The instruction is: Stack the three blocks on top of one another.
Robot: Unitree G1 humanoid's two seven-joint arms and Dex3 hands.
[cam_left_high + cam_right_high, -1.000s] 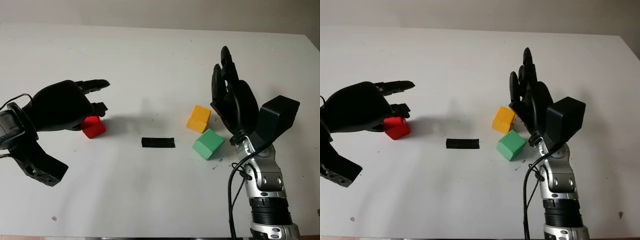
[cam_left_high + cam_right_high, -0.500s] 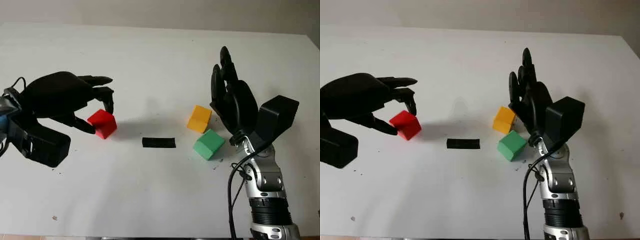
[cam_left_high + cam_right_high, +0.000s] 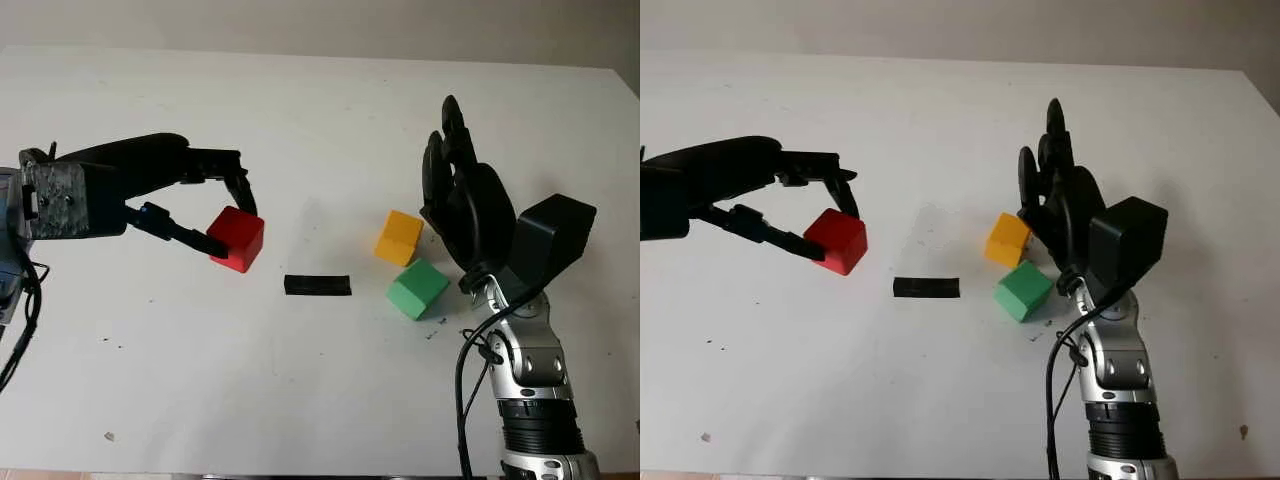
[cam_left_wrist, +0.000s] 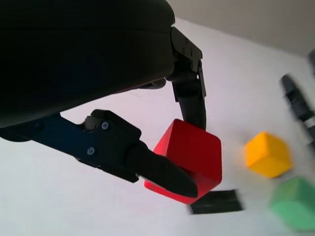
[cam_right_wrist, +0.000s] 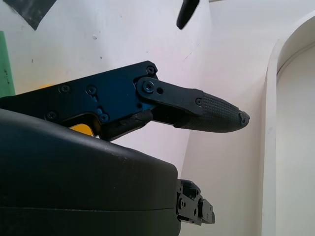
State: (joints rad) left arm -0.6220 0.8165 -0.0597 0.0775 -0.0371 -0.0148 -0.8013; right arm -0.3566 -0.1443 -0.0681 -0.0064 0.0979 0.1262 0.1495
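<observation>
White table (image 3: 300, 400) with a black tape strip (image 3: 317, 285) at centre, grey wall behind the far edge. Left hand (image 3: 215, 215) pinched the red block (image 3: 238, 238) left of the strip, tilted, one corner down. Right hand (image 3: 455, 190) open, upright, just right of the yellow block (image 3: 398, 236) and green block (image 3: 417, 288).
</observation>
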